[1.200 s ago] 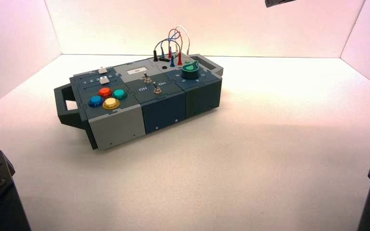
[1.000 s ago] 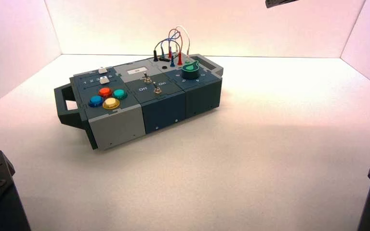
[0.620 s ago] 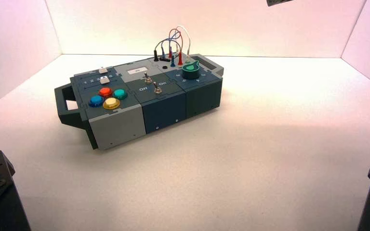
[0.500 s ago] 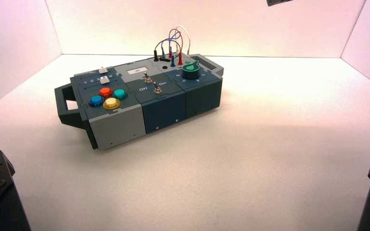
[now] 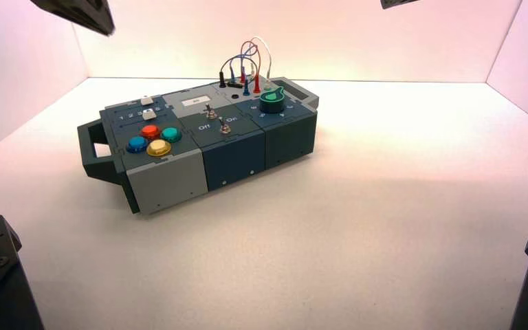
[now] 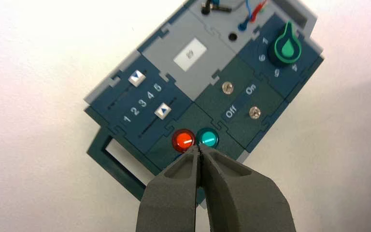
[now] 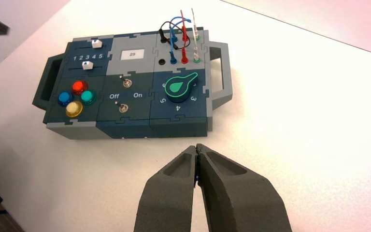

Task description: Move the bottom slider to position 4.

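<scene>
White desk (image 5: 357, 227) and pale walls surround the box (image 5: 199, 137), which stands turned a little, handles at both ends. On its slider end, beside the red button (image 6: 183, 140), the bottom slider (image 6: 163, 110) sits on its track between positions 3 and 4 (image 6: 149, 95), with the twin slider (image 6: 136, 78) on the far side of the numerals. Above the coloured buttons hangs the left hand (image 6: 199, 149), fingertips pressed together and holding nothing; the right hand (image 7: 196, 150), likewise closed and empty, hovers off the box's knob (image 7: 178, 88) side.

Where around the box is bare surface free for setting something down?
Wide bare table lies right of the box and in front of it, toward the arm bases. Behind it, a strip runs to the back wall. The left handle side is tighter.
</scene>
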Motion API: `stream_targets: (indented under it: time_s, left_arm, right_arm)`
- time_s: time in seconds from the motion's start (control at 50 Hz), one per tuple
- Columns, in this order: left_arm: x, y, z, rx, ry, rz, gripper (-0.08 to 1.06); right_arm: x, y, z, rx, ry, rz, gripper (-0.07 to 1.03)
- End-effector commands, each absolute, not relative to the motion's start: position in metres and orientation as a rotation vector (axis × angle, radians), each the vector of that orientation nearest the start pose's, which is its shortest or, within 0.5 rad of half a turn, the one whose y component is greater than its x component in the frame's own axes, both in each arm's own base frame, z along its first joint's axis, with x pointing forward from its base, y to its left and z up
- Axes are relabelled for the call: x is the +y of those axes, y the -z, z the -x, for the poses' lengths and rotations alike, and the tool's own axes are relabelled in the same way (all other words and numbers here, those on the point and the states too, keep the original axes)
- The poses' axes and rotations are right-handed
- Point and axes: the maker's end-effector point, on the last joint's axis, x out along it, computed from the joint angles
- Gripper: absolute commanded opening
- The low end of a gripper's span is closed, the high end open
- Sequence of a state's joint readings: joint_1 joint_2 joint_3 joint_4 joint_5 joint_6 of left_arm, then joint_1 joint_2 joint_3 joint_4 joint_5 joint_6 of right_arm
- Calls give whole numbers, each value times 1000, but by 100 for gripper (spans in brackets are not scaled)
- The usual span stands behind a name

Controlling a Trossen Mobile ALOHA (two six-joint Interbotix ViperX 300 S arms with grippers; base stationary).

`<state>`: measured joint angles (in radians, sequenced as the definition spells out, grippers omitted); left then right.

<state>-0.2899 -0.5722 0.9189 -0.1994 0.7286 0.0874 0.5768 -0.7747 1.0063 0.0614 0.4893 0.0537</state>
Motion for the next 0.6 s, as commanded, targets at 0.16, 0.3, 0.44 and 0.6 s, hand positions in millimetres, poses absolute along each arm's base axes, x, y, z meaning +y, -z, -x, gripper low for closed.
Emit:
stream_targets:
  time_s: [0.16, 0.3, 0.44, 0.6]
  left_arm:
    - [-106, -154, -260, 1106, 368, -60, -3]
    - [-110, -146, -270, 1136, 375, -77, -3]
    - [-114, -142, -277, 1152, 378, -84, -3]
    - [-115, -137, -283, 1166, 380, -97, -3]
  right_arm:
    - [149, -208, -216, 706, -547, 86, -2]
    - [149, -208, -216, 706, -547, 86, -2]
    - [149, -208, -217, 704, -547, 87, -2]
    - [149, -208, -217, 704, -547, 87, -2]
